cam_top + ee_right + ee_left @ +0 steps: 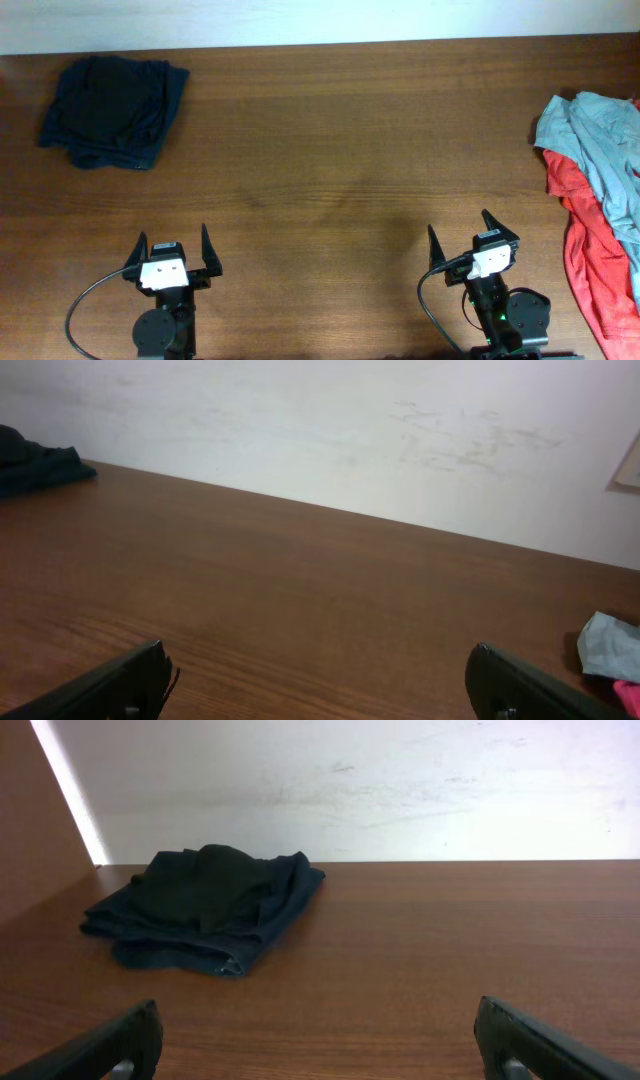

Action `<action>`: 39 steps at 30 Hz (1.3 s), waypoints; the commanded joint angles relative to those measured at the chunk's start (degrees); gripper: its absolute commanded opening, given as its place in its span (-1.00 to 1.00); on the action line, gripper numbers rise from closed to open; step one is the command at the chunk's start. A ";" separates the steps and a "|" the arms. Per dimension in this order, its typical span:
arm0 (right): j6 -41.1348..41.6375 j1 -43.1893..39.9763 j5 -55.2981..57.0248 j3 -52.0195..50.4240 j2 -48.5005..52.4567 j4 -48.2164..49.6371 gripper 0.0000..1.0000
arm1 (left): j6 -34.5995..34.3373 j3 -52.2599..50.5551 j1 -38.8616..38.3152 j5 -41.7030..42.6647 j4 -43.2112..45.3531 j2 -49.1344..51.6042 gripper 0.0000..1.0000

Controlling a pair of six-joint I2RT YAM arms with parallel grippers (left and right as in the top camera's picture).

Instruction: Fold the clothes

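From overhead, the pale grey-teal T-shirt [600, 140] is being shown crumpled at the right edge of the table [330, 150], its long axis running far to near, partly over the red shirt [592, 250]. The dark navy garment [112, 110] is lying bundled at far left. The left gripper [172, 238] and right gripper [460, 226] are being held wide open, empty. In the left wrist view, the navy garment is being seen ahead, left of centre. In the right wrist view, a T-shirt corner is being glimpsed at lower right.
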 commanded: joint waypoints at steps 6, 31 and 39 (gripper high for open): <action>0.63 -0.52 0.09 -0.26 -0.55 -0.42 0.97 | 0.90 -0.15 0.24 -0.83 -0.09 -0.28 0.99; 0.02 -0.52 3.15 -0.26 -0.55 -0.09 0.97 | 0.90 -0.15 0.24 -0.83 -0.09 -0.28 0.99; 5.16 -0.50 2.03 -0.09 -0.55 -0.48 0.97 | 0.87 -0.15 0.24 -0.83 -0.09 -0.28 0.99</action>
